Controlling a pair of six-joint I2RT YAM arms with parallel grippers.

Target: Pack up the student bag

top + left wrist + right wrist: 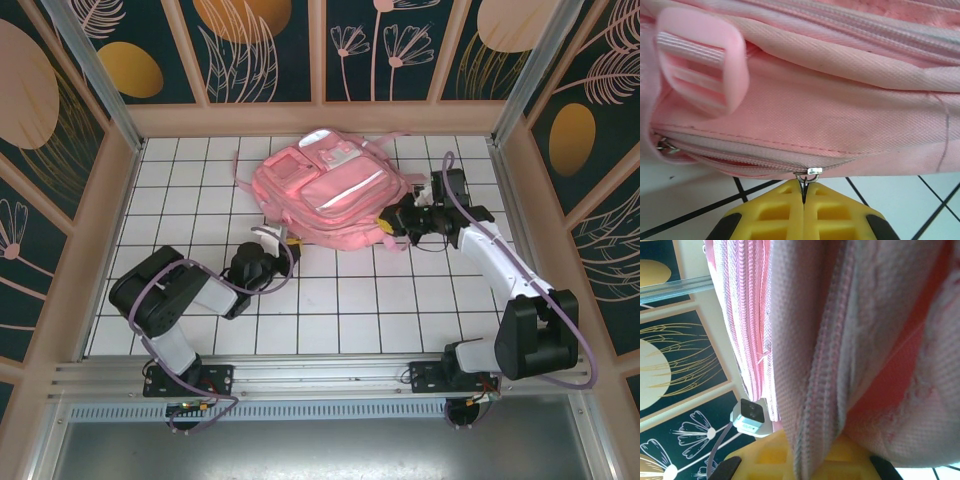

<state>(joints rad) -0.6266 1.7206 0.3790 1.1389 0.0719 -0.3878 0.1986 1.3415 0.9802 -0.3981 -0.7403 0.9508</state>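
Holds the left hand (283, 238) against the near-left edge of the student bag (330, 195), yellow fingers (770, 215) pressed together and pinching the small metal zipper pull (804, 187) low on the bag's seam, just above the tiles. Catches a pink strap buckle (700, 60), blurred, up and to the left of that seam. Finds the bag itself lying flat across the far middle of the white gridded tabletop (200, 320), silvery stripes facing up. Meets the bag's right edge with the right hand (392, 232), clamped tight on a fold of pink fabric beside a zipper track (810, 390).
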